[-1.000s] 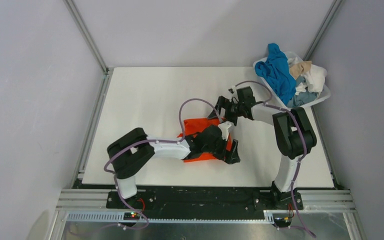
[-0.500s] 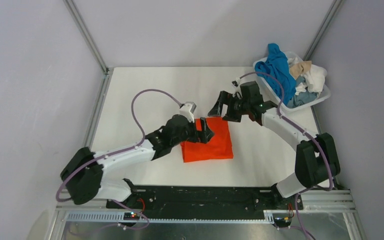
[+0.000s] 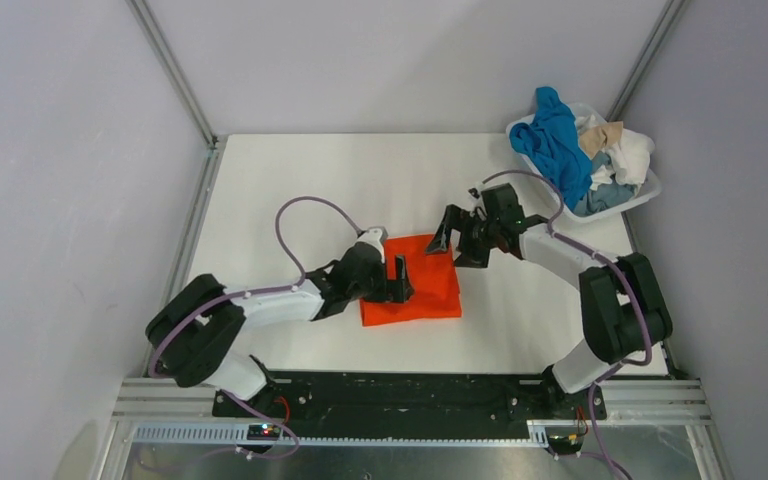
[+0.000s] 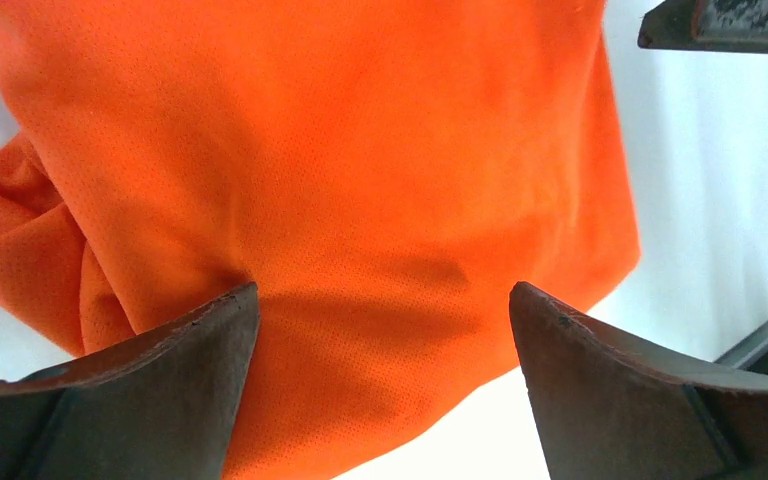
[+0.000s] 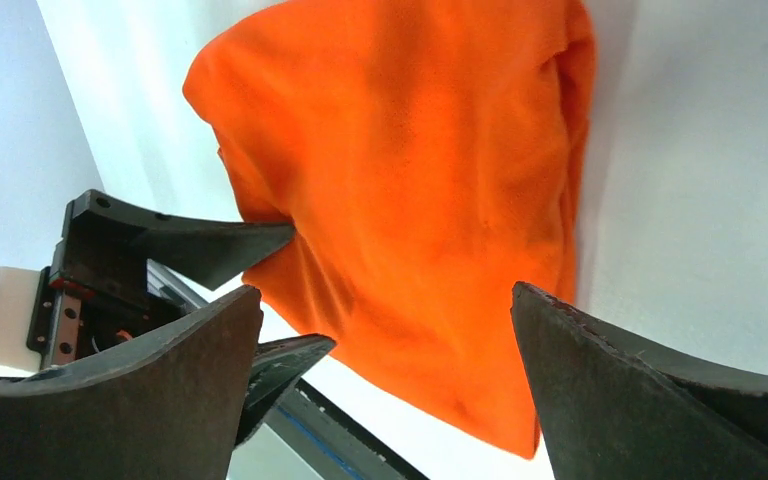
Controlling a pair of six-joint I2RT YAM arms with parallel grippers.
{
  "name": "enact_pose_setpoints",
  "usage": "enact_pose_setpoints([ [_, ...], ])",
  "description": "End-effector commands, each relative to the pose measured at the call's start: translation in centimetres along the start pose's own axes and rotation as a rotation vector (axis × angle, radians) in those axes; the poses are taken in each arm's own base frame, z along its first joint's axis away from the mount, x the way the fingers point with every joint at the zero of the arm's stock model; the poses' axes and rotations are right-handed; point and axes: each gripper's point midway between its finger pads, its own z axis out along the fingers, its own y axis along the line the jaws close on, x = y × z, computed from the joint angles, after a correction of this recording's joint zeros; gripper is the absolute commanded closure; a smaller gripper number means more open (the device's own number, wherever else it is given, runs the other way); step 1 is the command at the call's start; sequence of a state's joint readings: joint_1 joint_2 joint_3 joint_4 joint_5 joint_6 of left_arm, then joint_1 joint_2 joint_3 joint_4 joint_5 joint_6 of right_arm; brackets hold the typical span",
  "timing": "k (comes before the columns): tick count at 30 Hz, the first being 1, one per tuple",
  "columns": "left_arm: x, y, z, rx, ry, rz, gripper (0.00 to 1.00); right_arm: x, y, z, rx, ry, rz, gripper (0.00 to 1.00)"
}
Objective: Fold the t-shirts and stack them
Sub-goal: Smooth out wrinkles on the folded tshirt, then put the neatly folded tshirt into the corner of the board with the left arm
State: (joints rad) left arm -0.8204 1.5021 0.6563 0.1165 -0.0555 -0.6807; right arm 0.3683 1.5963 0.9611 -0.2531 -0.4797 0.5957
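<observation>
The orange t-shirt (image 3: 428, 288) lies folded into a rough rectangle on the counter (image 3: 300, 190), in the middle and nearer the arms' edge than the far one. From above, the left end effector (image 3: 397, 281) covers the shirt's left border, so that edge cannot be read there. The left wrist camera shows it instead: loose bunched folds at the left side, while the rest of the top layer lies smooth. That camera cuts the shirt off at the top of its picture.

The left end effector's jaws stand wide apart over the cloth with nothing between them. Whether their tips press on the fabric I cannot tell. The right end effector (image 3: 452, 245) hangs over the shirt's far right corner, jaws likewise spread and holding nothing. Its wrist camera shows what the top view does not – stacked layers along one side edge of the fold – and also catches the left fingers at the opposite side.

Bare counter lies open beyond the shirt, to its left, and between it and the right edge.

At the far right corner sits a white basket (image 3: 650, 186) heaped with a blue t-shirt (image 3: 556, 142) draped over its rim, a beige one (image 3: 606, 133), a white one (image 3: 636, 152) and a pale grey-blue one (image 3: 600, 199) – mostly buried, their shapes hard to separate.
</observation>
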Motion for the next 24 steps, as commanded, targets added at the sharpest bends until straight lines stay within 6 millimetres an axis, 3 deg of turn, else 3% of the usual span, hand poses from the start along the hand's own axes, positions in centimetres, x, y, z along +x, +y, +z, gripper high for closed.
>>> enact_pose_setpoints([
  [1, -3.7, -2.0, -3.4, 0.059, -0.103, 0.021, 0.0, -1.9, 1.8, -4.2, 0.002, -0.128, -0.083, 0.01],
  [3, -5.0, -1.3, -5.1, 0.005, -0.15, 0.009, 0.0, -2.3, 1.7, -6.2, 0.049, -0.195, -0.102, 0.01],
  [6, -6.1, 1.6, -6.3, -0.129, -0.189, -0.031, 0.0, -1.9, -0.3, -8.4, 0.159, -0.279, -0.082, 0.0],
  [8, -5.7, 3.8, -6.2, -0.18, -0.159, -0.101, 0.0, -0.6, -2.1, -9.2, 0.209, -0.302, -0.046, 0.01],
  [9, -5.5, 5.4, -5.8, -0.214, -0.136, -0.151, 0.0, -0.5, -2.1, -10.0, 0.204, -0.331, -0.046, 0.0],
  [11, -4.7, 6.8, -5.1, -0.234, -0.082, -0.19, 0.0, 0.5, -2.9, -10.5, 0.218, -0.344, -0.037, 0.01],
  [16, -3.1, 7.8, -2.9, -0.264, 0.022, -0.182, 0.02, 2.1, -4.9, -11.4, 0.269, -0.365, -0.017, 0.01],
  [22, -3.1, 7.5, 0.0, -0.275, 0.088, -0.181, 0.24, 2.9, -5.8, -11.2, 0.283, -0.34, -0.02, 0.01],
  [24, -3.4, 7.3, 1.1, -0.275, 0.102, -0.173, 0.37, 3.0, -6.1, -11.2, 0.292, -0.34, -0.021, 0.01],
])
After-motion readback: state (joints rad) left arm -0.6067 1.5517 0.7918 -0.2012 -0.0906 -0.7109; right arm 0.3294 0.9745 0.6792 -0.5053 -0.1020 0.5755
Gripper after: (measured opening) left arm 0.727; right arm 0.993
